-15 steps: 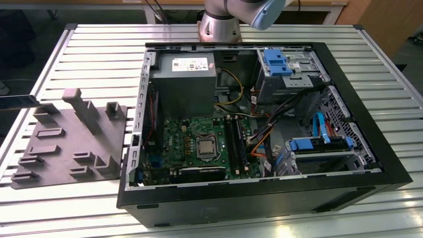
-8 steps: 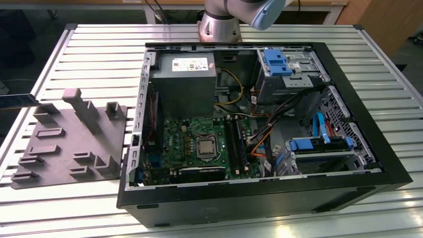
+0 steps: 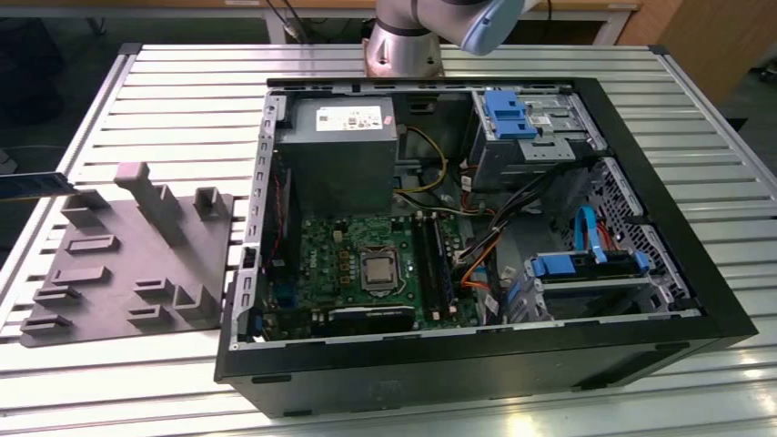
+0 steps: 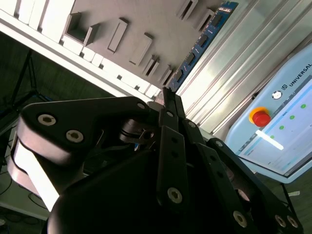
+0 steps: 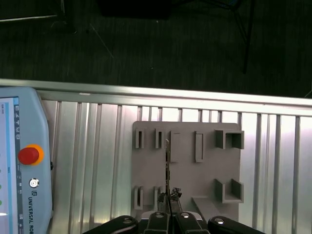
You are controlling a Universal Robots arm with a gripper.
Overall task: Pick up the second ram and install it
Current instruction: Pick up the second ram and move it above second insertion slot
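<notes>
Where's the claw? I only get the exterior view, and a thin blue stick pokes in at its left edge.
Observer: In the second wrist view the claw is shut on one end of that stick. It's the ram.
Operator: Which way is it turned?
Observer: In the first wrist view the ram is seen edge-on, sticking straight out from the claw, with the grey tray behind it.
Operator: What else is over there?
Observer: A pendant with a red button lies on the same table, apart from the tray.
</notes>
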